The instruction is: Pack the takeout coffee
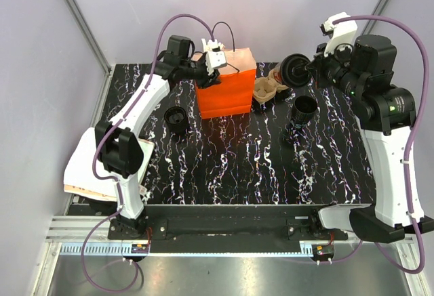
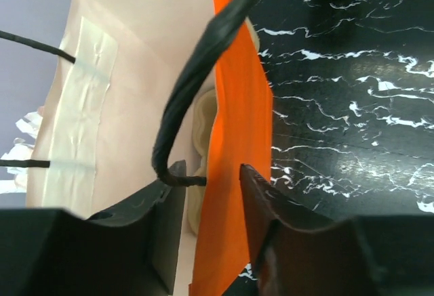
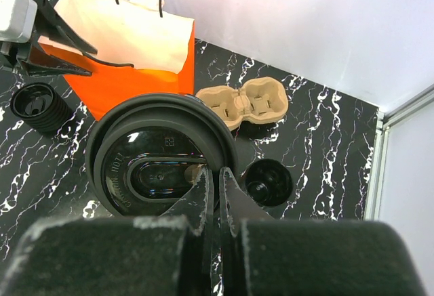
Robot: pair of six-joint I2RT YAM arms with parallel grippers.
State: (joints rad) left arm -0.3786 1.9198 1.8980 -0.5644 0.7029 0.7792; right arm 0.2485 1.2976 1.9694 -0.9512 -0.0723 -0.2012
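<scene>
i'd call this roughly the middle of the job. the coffee cup (image 3: 163,167) is not in the bag yet. it's pinched at the rim of its lid by the right gripper (image 3: 217,181), whose jaws are nearly together with only the rim between them. from above, it hangs to the right of the orange paper bag (image 1: 227,93), past the cardboard cup tray (image 1: 266,89) and clear of both.

my left gripper (image 2: 212,171) is at the bag's top edge, straddling the orange wall beside the black cord handle (image 2: 196,86). one finger is inside the bag and one outside, with the jaws partly apart. the outer finger looks to be against the paper and the inner one just off it, so i can't say it has a firm hold yet.

what's left, as i judge it, is to hold the bag mouth steady, carry the cup over the opening, lower it in upright and let go.

the ribbed black piece (image 1: 176,118) and the tall black stack (image 1: 302,114) sit on the table (image 1: 237,167), untouched.

as for writing, there is raised lettering curving round the lid, too small for me to read. i see no print on the bag.
</scene>
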